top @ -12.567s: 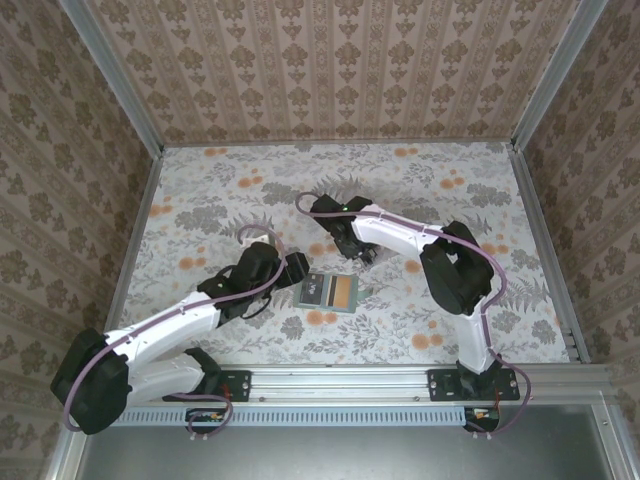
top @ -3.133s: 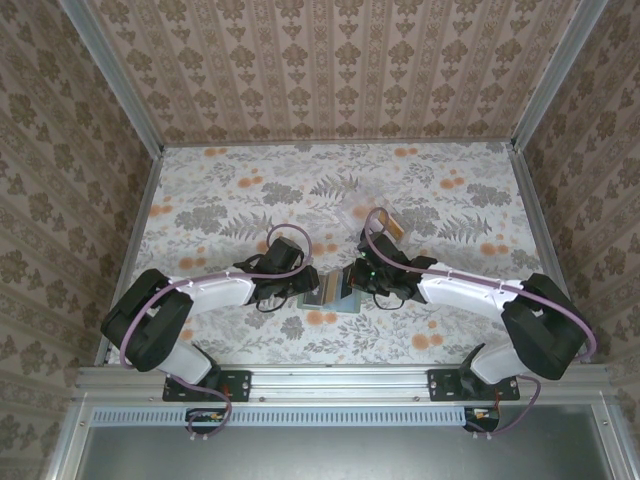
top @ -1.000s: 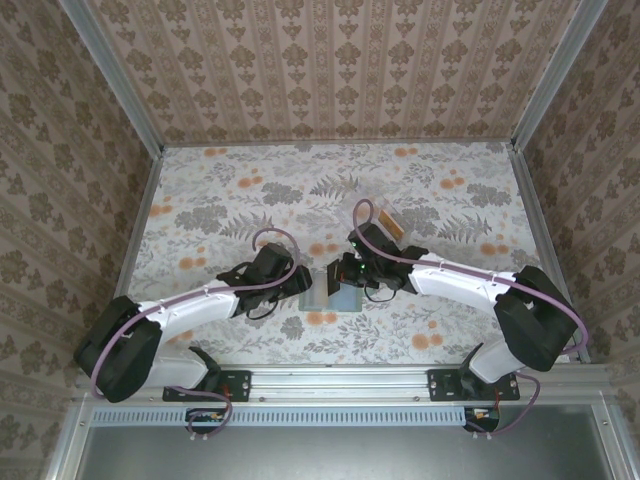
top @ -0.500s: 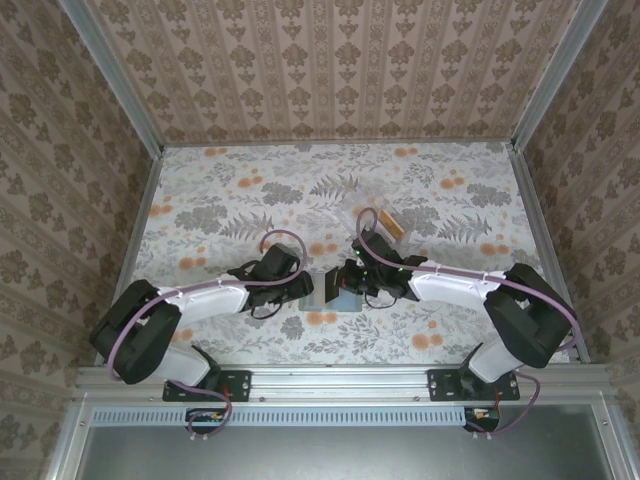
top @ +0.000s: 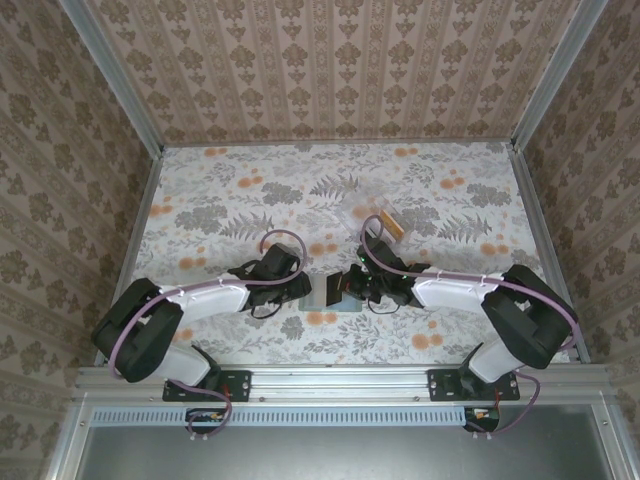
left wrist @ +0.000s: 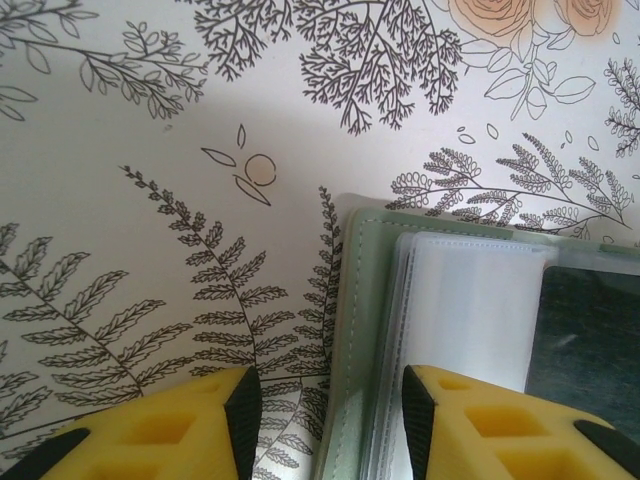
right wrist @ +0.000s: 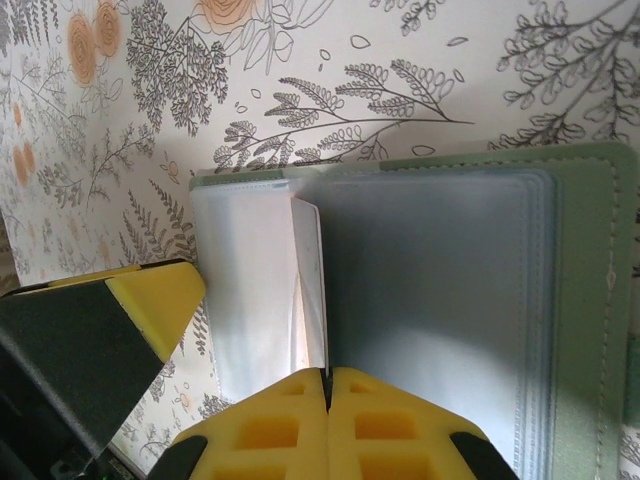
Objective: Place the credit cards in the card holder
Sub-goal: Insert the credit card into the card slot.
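Thin white card (right wrist: 308, 270) at card holder (right wrist: 590, 300)
Clamped in right gripper (right wrist: 328, 375), pointing 12 o'clock; left gripper (left wrist: 325, 390) part-open astride holder edge.

arms (top: 200, 300): white shells, black joints | cables (top: 285, 236): purple loops | end effector fingers (right wrist: 400, 420): yellow moulded pads, black edges

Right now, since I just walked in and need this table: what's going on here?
The right gripper is shut on a thin white card, standing it on edge among the clear sleeves of the open sage-green folding card holder. The left gripper, jaws apart, straddles the holder's left edge. The card isn't seated yet.
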Controlling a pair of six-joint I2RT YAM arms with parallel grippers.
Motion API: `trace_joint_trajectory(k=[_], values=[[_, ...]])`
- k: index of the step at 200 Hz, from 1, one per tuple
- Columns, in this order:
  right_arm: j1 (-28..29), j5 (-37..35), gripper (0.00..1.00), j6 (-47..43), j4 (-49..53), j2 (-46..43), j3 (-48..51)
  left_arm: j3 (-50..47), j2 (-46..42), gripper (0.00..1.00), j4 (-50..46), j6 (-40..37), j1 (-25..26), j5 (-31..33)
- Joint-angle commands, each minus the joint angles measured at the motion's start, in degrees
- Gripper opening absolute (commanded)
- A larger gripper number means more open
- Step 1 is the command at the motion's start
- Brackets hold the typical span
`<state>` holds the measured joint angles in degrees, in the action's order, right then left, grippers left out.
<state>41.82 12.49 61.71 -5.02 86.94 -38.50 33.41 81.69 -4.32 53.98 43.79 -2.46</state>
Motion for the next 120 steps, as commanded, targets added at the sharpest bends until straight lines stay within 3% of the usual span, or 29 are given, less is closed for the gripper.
trace_joint_trajectory(k=[1,60,120], values=[[-0.38,0.06,0.00,1.61,-0.46,-1.29,1.28,0.52,1.44,0.43,0.10,-0.63,0.07,-1.44],[-0.27,1.44,0.00,4.34,-5.45,0.26,3.17,0.69,1.98,0.38,0.49,-0.64,0.23,-1.85],[0.12,-1.15,0.00,4.83,-1.36,-1.99,3.88,0.52,2.30,0.36,0.89,-0.27,0.46,-1.85]])
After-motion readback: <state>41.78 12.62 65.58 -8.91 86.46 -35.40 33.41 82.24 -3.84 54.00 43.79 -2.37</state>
